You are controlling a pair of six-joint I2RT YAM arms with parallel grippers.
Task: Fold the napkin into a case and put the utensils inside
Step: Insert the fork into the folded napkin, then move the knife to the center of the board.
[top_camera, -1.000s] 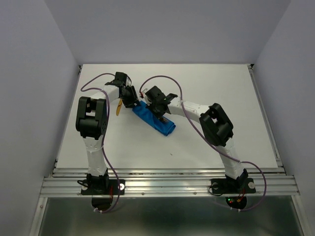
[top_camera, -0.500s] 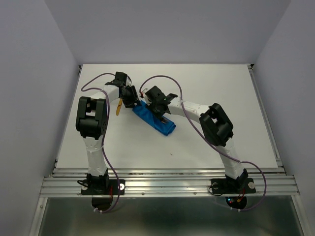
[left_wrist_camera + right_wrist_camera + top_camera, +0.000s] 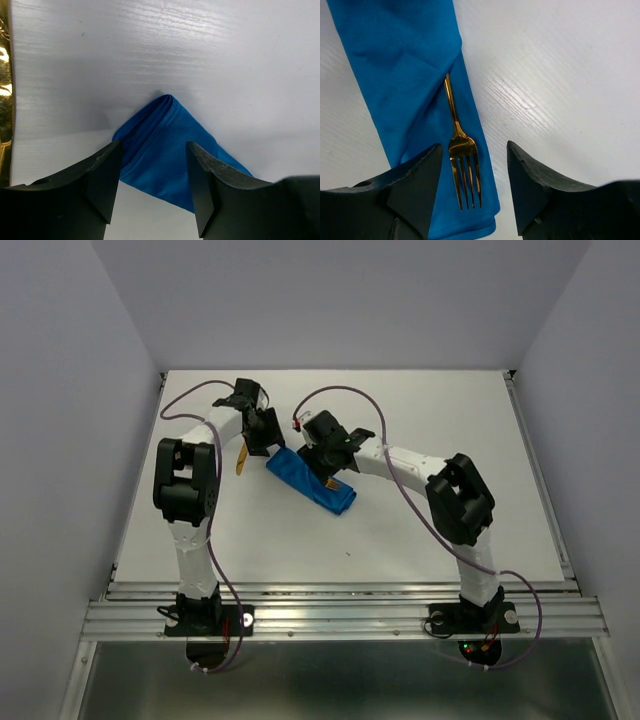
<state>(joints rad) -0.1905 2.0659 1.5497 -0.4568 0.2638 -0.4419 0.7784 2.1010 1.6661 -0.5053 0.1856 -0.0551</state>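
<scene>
The fork lies on the blue case on the counter, handle tucked under its fold and tines out, so lift your right end effector, spread and empty above it, straight up without snagging cloth. Your left end effector is likewise spread and empty over the case's corner. The top and left wrist views both show plainly another golden utensil just left of the case.

One blue napkin case, one gold fork in it, one other golden utensil at its nine o'clock, two grippers, left gripper and right gripper
</scene>
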